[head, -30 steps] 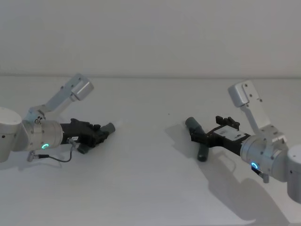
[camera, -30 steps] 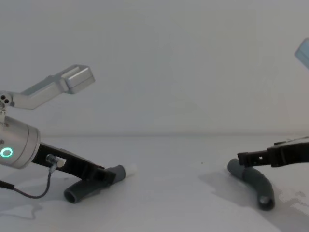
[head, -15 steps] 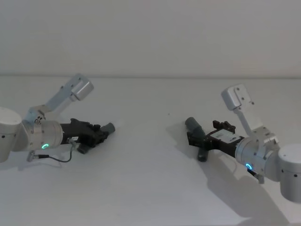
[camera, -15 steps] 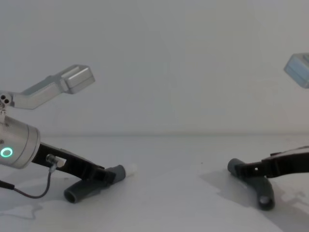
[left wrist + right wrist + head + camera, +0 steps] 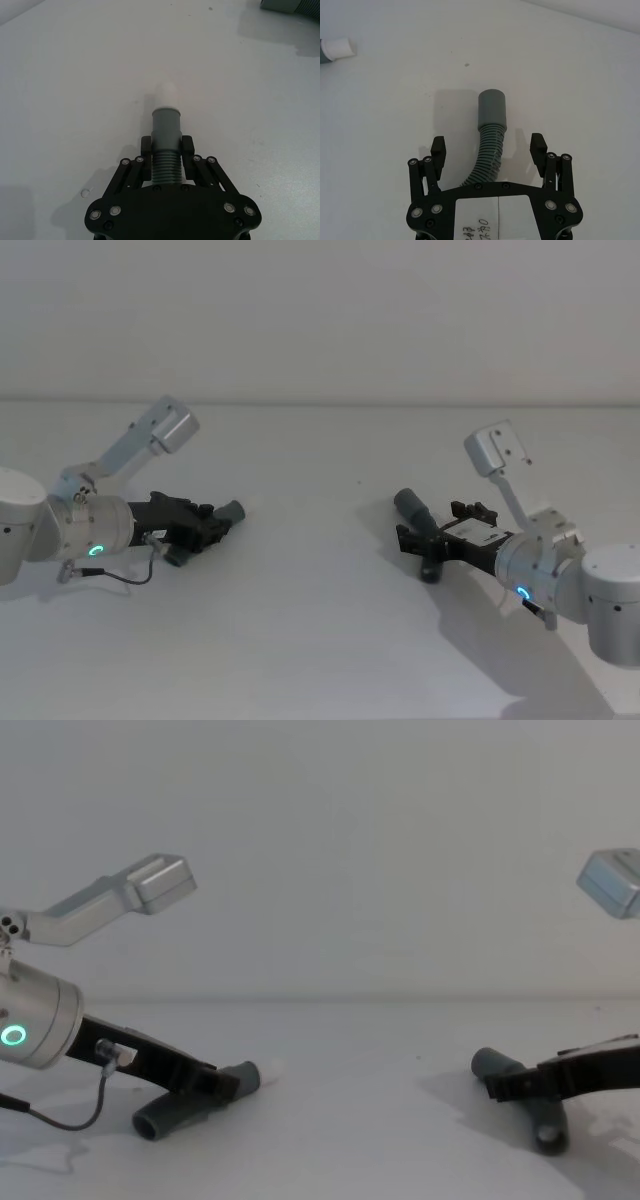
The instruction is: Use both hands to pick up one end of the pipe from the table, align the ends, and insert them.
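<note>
Pinching the white-tipped piece (image 5: 165, 160) by its ribs just behind the cuff (image 5: 165, 127), your left gripper (image 5: 166, 150) sits low at the table's (image 5: 300, 630) left. At the table's right, your right gripper (image 5: 488, 146) is spread wide, straddling the socket piece (image 5: 492, 112) lying there.

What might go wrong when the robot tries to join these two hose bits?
The right hand is open around the curved ribs of the socket piece, not touching them. Closing there could roll or twist the piece on the table.
The left hand is shut on the ribs of the white-tipped piece, just behind its cuff. Ribs may bend, so the tip could meet the socket crooked.
</note>
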